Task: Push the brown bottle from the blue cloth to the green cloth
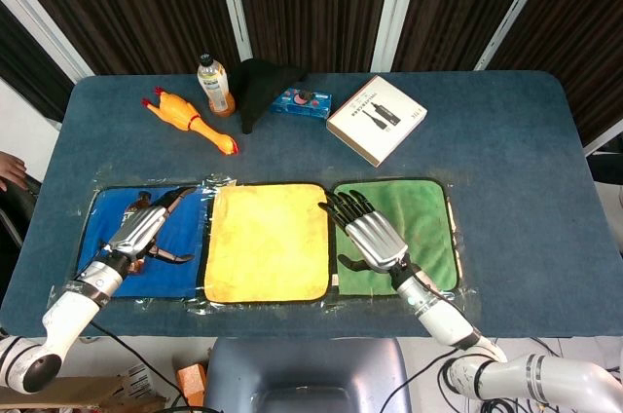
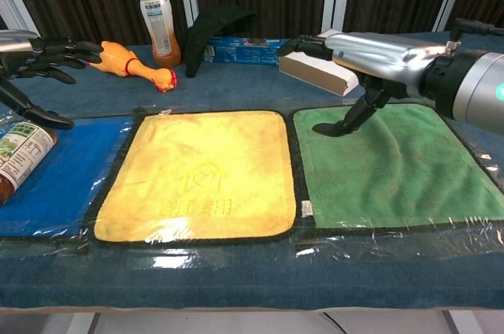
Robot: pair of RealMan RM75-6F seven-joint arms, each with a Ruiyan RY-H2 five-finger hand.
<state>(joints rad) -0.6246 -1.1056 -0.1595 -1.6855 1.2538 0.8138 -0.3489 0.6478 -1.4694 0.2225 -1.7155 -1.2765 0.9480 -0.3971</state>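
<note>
Both hands spread, left hand (image 1: 144, 228) above brown bottle (image 2: 17, 157); yellow cloth (image 1: 268, 241) lies left of green cloth (image 1: 419, 213).

The left hand (image 1: 144, 228) is at the near left, palm down, fingers (image 2: 55, 49) stretched out and apart, thumb lower, holding nothing. The right hand (image 1: 373, 235) hovers right of centre, flat, fingers (image 1: 346, 206) spread and pointing far, thumb out to the left, its forearm running back to the near right.
</note>
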